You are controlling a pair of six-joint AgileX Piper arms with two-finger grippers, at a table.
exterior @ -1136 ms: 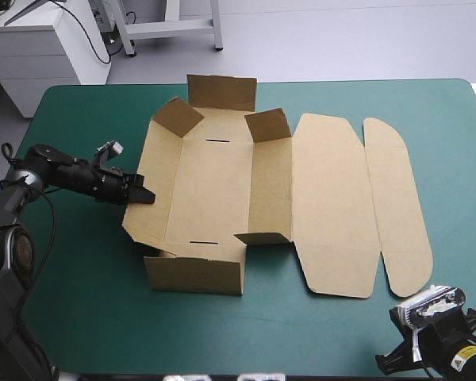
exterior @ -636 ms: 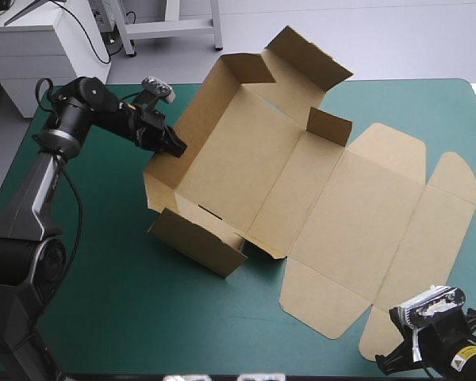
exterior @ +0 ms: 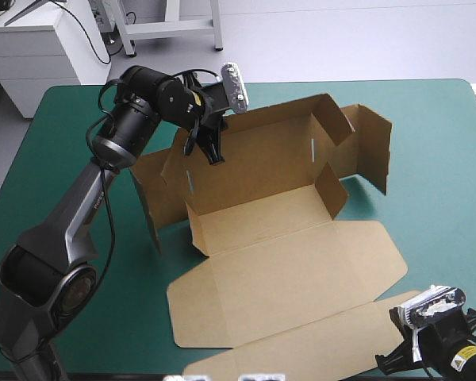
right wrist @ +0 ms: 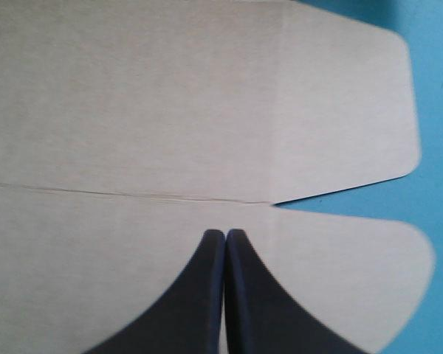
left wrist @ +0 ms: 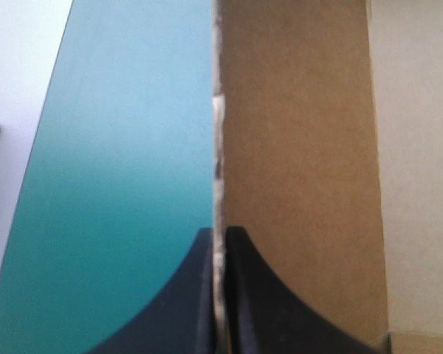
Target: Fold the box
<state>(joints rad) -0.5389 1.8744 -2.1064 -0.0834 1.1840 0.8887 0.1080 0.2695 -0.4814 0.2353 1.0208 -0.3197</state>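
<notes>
Matt brown board box [exterior: 285, 270] on smooth teal-green cover [exterior: 452, 159]

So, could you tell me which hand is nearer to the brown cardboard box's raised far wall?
Left. The left hand is shut on the raised far wall of the brown cardboard box; the right hand is off by the flat lid.

The left arm [exterior: 87, 202] comes up from the near left corner and reaches toward the far side. Its wrist is bent so that the left gripper [exterior: 214, 155] points down and nearward. Its black fingers [left wrist: 258, 310] are pinched all but together on an edge of the box [exterior: 262, 163]. The right arm [exterior: 440, 337] sits low at the near right corner, and the right gripper [right wrist: 224, 234] has its fingers pressed together in one arch.
</notes>
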